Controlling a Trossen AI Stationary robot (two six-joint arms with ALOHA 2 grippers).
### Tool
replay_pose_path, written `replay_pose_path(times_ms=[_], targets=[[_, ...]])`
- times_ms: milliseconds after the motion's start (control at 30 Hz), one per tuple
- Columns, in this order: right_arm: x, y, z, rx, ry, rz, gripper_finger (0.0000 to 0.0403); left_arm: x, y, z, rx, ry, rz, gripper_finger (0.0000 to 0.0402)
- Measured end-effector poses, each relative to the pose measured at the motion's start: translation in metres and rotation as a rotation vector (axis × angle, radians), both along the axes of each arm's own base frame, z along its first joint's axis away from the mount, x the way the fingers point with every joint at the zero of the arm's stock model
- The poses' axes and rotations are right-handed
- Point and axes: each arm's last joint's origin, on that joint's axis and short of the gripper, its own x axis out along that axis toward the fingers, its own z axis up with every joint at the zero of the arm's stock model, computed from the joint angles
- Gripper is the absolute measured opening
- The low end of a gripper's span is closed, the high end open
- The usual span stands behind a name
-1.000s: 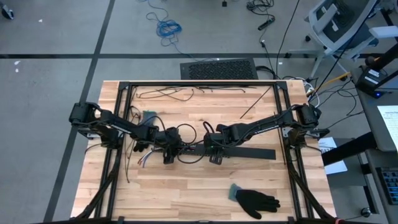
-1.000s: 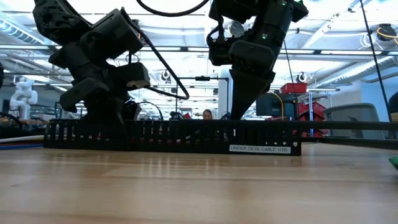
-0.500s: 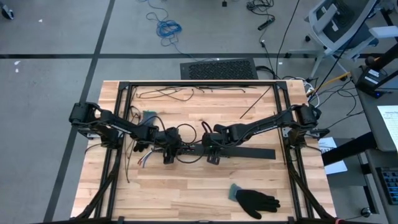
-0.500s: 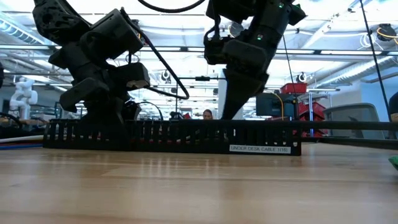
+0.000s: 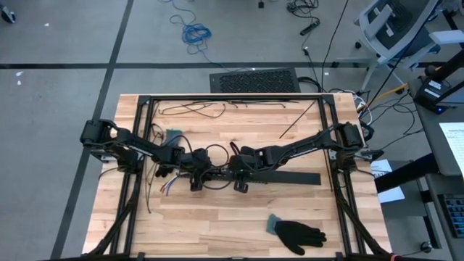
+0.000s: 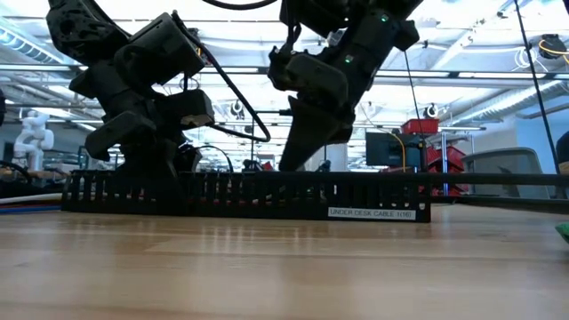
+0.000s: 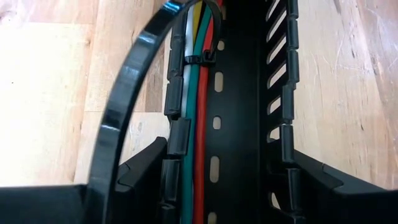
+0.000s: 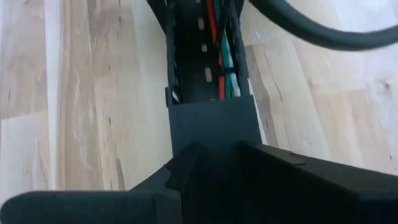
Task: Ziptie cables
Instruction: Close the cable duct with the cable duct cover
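Note:
A long black slotted strip (image 5: 290, 177) lies flat on the wooden table, left to right. The cables (image 7: 196, 124), red, green, white and yellow, run inside its channel along one wall. A thin black band (image 7: 198, 58) crosses them, and their loose ends (image 5: 165, 187) spill out at the strip's left end. My left gripper (image 5: 196, 180) is down on the strip's left part, shut on it. My right gripper (image 5: 239, 181) hangs slanted over the strip's middle (image 6: 293, 160), close to the left one. The cables show just ahead of it (image 8: 224, 68). My left gripper straddles the strip's left part, one finger (image 7: 146, 177) outside each side wall (image 7: 177, 140); the channel and cables lie between them. The fingers slant down from the table's left and close across the strip. The strip stays flat on the table.
A black glove (image 5: 299, 233) lies near the front right. Thin black strands (image 5: 196, 110) lie along the far side. Black frame rails (image 5: 138, 145) run down both sides of the table. An arm's thick black hose (image 7: 121, 112) arcs over the strip.
My right gripper has gone toward the table's left edge along the strip, closer to my left gripper, has sunk a little and tipped further from straight down. The strip and cables have stayed where they were.

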Motion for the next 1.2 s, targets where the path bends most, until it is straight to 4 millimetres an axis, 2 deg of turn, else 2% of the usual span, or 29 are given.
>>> replay_pose_path(times_ms=[267,400,667,800,900,1000,1100,1200], targets=[[0.015,-0.006,-0.017,0.039,-0.076,-0.006,0.0107,0.000,0.000,0.000,0.003,-0.001,0.001,0.0244],[0.023,-0.013,-0.014,0.062,-0.167,-0.022,0.0107,0.001,0.000,0.001,0.004,-0.015,0.007,0.0244],[0.017,-0.033,0.017,0.065,-0.237,-0.068,0.0107,0.003,0.001,0.002,0.012,-0.024,0.026,0.0244],[0.013,-0.045,0.044,0.033,-0.321,-0.092,0.0107,0.002,0.000,0.001,0.016,-0.018,0.017,0.0244],[0.011,-0.053,0.055,-0.001,-0.351,-0.105,0.0104,0.002,0.000,0.000,0.016,-0.013,0.017,0.0244],[0.008,-0.062,0.066,-0.016,-0.381,-0.120,0.0083,0.002,0.000,-0.001,0.017,-0.008,0.017,0.0244],[0.001,-0.069,0.081,-0.003,-0.404,-0.150,0.0031,0.002,0.000,-0.002,0.018,-0.004,0.016,0.0244],[-0.015,-0.068,0.103,0.011,-0.385,-0.174,0.0006,0.002,0.000,-0.002,0.018,-0.004,0.016,0.0244]])
